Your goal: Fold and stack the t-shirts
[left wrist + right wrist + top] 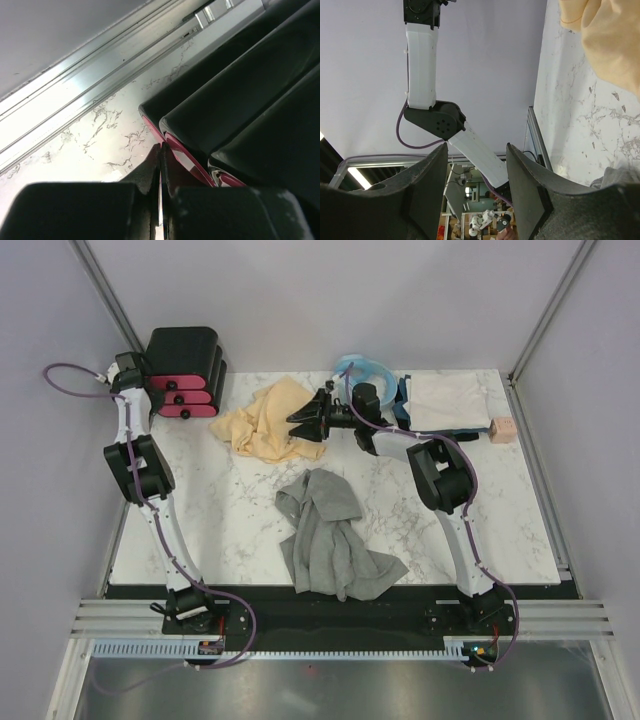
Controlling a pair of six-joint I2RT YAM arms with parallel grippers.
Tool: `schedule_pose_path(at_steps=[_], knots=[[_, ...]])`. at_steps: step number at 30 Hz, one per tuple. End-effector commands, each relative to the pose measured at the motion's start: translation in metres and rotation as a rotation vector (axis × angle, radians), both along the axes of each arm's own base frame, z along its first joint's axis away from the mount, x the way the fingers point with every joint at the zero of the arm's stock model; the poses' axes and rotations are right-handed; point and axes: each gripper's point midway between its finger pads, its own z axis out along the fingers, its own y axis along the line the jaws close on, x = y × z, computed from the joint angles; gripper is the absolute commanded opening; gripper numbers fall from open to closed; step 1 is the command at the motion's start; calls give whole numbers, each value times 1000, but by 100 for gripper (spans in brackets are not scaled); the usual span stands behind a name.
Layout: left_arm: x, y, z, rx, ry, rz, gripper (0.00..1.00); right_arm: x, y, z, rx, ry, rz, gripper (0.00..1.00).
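Note:
A tan-yellow t-shirt (262, 421) lies crumpled at the back middle-left of the table. It also shows in the right wrist view (612, 40). A heather-grey t-shirt (330, 536) lies crumpled at the front centre. A whitish t-shirt (449, 400) lies folded at the back right, on a dark navy one (403, 402). My right gripper (298, 426) is open and empty, turned on its side just above the tan shirt's right edge; its jaws (477, 146) stand about half open. My left gripper (133, 370) is shut and empty (161, 150), beside the black box at the back left.
A black box with pink drawers (186, 369) stands at the back left corner, close to my left fingers (240, 100). A light-blue coiled hose (358, 367) lies at the back behind my right wrist. A small pink block (503, 430) sits at the right edge.

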Motion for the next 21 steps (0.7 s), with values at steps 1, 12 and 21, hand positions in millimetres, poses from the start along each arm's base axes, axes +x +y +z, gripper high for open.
schedule_pose_path(at_steps=[1, 12, 21], knots=[[40, -94, 20, -21, -110, -343, 2, -11, 3, 34, 37, -96, 9, 58], [40, -189, 18, -56, -102, -567, 2, -16, -1, 36, 46, -110, 6, 58], [22, -233, 27, -49, -76, -651, 2, -25, -5, 38, 62, -113, 4, 58]])
